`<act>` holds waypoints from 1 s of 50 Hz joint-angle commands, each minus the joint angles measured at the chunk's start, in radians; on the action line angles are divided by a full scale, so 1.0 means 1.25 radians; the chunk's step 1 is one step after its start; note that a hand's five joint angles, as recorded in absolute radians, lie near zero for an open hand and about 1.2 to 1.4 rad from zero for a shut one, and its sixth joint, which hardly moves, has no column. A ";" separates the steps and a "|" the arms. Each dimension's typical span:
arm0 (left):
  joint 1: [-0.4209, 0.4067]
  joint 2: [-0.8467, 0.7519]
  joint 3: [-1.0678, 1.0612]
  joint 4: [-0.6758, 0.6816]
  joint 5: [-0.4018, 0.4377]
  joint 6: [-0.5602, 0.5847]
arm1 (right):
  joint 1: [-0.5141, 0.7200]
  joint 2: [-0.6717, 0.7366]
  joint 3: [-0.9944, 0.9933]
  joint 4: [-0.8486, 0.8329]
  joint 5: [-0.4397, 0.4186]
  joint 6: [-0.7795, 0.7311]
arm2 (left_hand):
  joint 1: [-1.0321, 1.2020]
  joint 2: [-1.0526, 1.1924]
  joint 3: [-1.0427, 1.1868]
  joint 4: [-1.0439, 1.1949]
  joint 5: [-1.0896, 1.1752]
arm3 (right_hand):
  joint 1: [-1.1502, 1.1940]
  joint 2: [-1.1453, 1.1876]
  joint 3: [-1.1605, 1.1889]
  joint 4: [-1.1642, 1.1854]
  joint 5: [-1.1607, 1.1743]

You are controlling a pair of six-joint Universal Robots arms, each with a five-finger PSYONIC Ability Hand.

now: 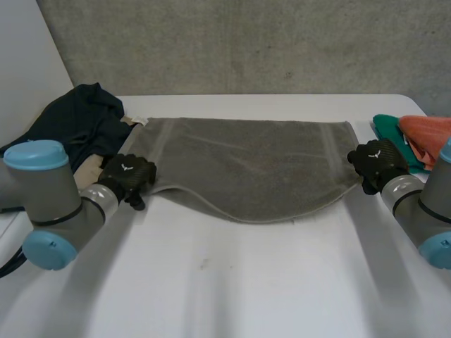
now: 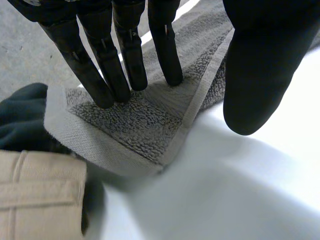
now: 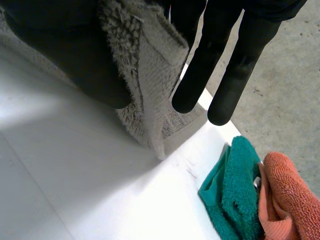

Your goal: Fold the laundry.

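Grey towel (image 1: 246, 165) lies spread flat across the far half of the white table (image 1: 232, 296). Its near hem is raised only at the right end. Left hand (image 1: 127, 176) is at the towel's near-left corner, with straight fingers (image 2: 125, 60) lying on the pile and the thumb at the hem. The corner lies on the table and the hand is open, so I don't read that as a pinch. Right hand (image 1: 377, 162) is at the towel's near-right corner, with the hem clamped between the thumb and the fingers behind it and two fingers sticking out free. Main risk is the left corner slipping out once the hem is carried over to the towel's far edge, since those fingers don't hold it (only the right hand has a grip). Uneven lift would skew the fold, and the middle could drag and bunch. Navy garment (image 1: 77, 123) and beige garment (image 2: 40, 195) sit just beside the towel's left end, so the left hand could snag them. Teal cloth (image 1: 391, 134) and orange cloth (image 1: 426, 134) lie just off the towel's right end, with the same snag risk for the right hand.
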 commanded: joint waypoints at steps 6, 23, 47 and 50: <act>-0.033 -0.092 0.123 -0.013 -0.020 -0.002 | -0.003 0.001 0.006 0.002 -0.004 -0.011 | 0.094 0.101 0.101 0.107 0.106 | 0.213 0.169 0.165 0.158 0.177; -0.039 -0.170 0.238 -0.034 -0.079 0.070 | -0.002 -0.001 0.012 0.005 -0.005 -0.013 | 0.289 0.296 0.295 0.301 0.301 | 0.213 0.169 0.165 0.158 0.177; 0.028 -0.103 0.150 0.035 -0.050 0.080 | 0.000 -0.004 -0.004 0.051 -0.008 -0.013 | 0.552 0.560 0.559 0.565 0.564 | 0.213 0.169 0.165 0.158 0.177; 0.028 -0.106 0.149 0.016 -0.026 0.078 | 0.000 -0.004 -0.004 0.057 -0.008 -0.013 | 0.402 0.410 0.409 0.415 0.415 | 0.213 0.169 0.165 0.158 0.177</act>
